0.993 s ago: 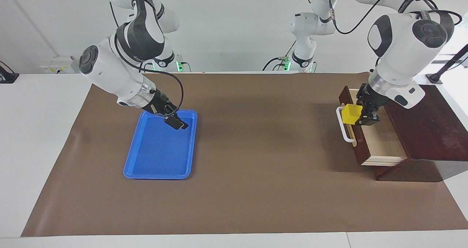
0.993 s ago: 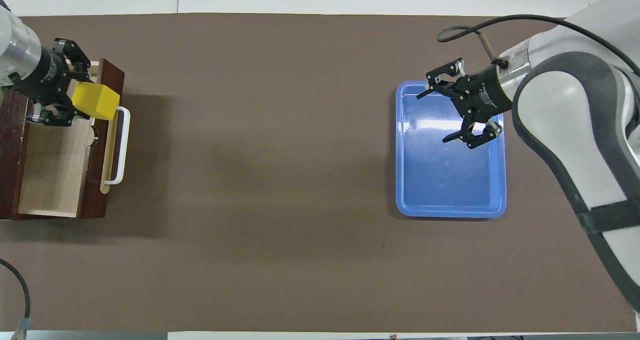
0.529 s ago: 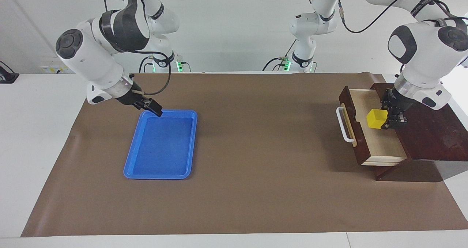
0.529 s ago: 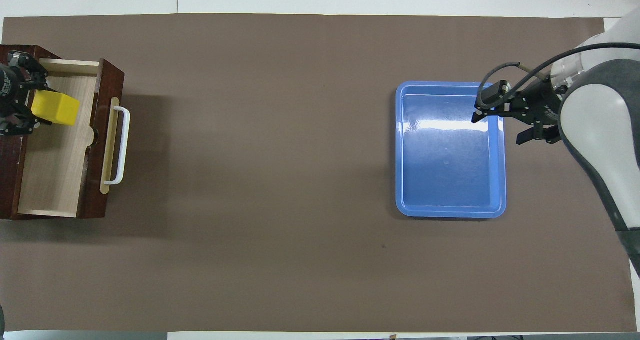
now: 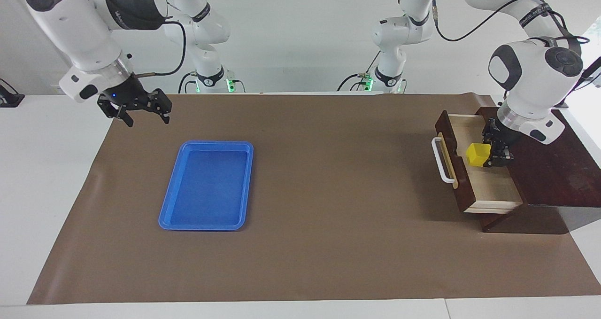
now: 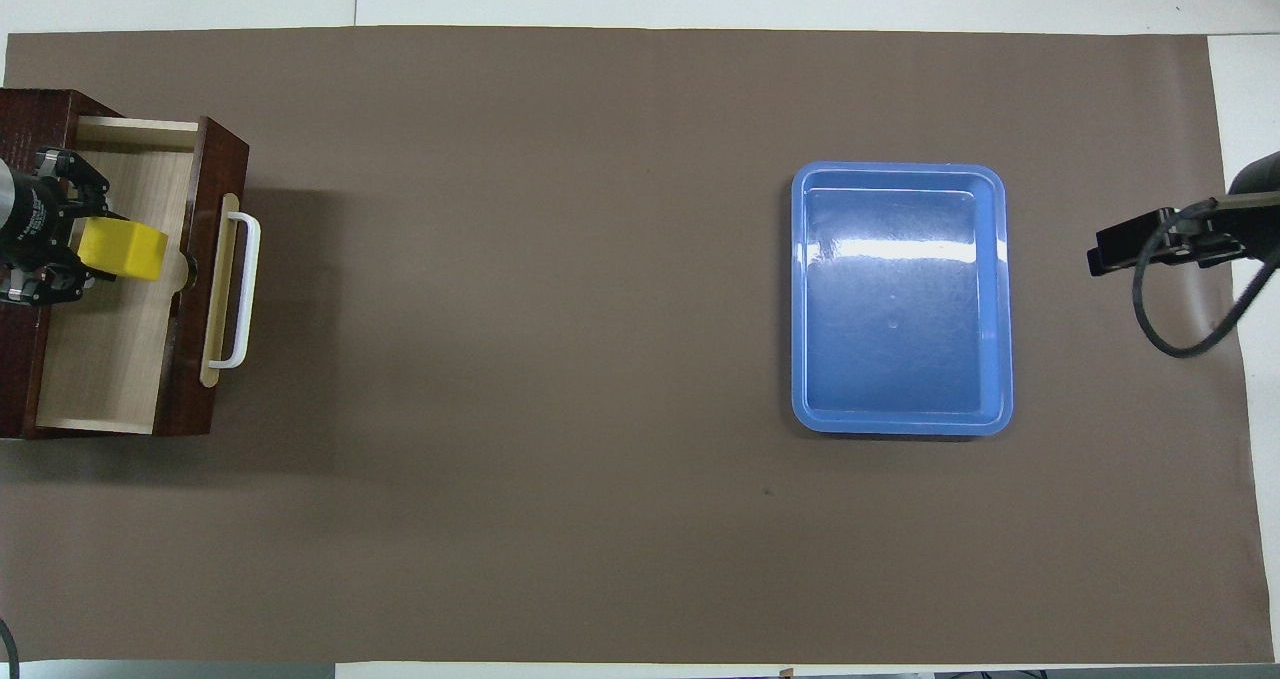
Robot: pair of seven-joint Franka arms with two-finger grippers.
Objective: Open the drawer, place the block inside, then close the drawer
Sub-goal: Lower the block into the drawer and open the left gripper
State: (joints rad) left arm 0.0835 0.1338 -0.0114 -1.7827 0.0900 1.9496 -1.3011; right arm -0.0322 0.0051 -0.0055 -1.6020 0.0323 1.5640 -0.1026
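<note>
Drawer [image 5: 488,187], pulled out of its dark wooden box [image 5: 554,168] at the left arm's end of the table, pale interior exposed, white handle [image 5: 441,160] facing the table's middle; block [image 5: 478,154], a small yellow cube, held over the open drawer's interior, near the middle of its width, pinched between the fingers of the left gripper [image 5: 493,153]; whether the cube's underside touches the drawer floor cannot be told. In the overhead view the block [image 6: 122,249] lies close to the inner face of the drawer front [image 6: 190,279], with the left gripper [image 6: 60,254] reaching in from the box side. Right gripper [image 5: 141,107], fingers spread and holding nothing, is still moving, raised near the mat's edge at the right arm's end of the table, clear of the blue tray [image 5: 169,215].

Judged stage: placing; release and closing remain to be done.

Risks: a release from height may let the cube bounce or tip against the drawer front; the cube sits near that front, so a small drift toward the handle could leave it resting on the front's top edge, not inside; a wrist kept low over the box edge may snag on withdrawal and drag the drawer; a hard closing push could slide the whole box, which does not appear fixed down.
</note>
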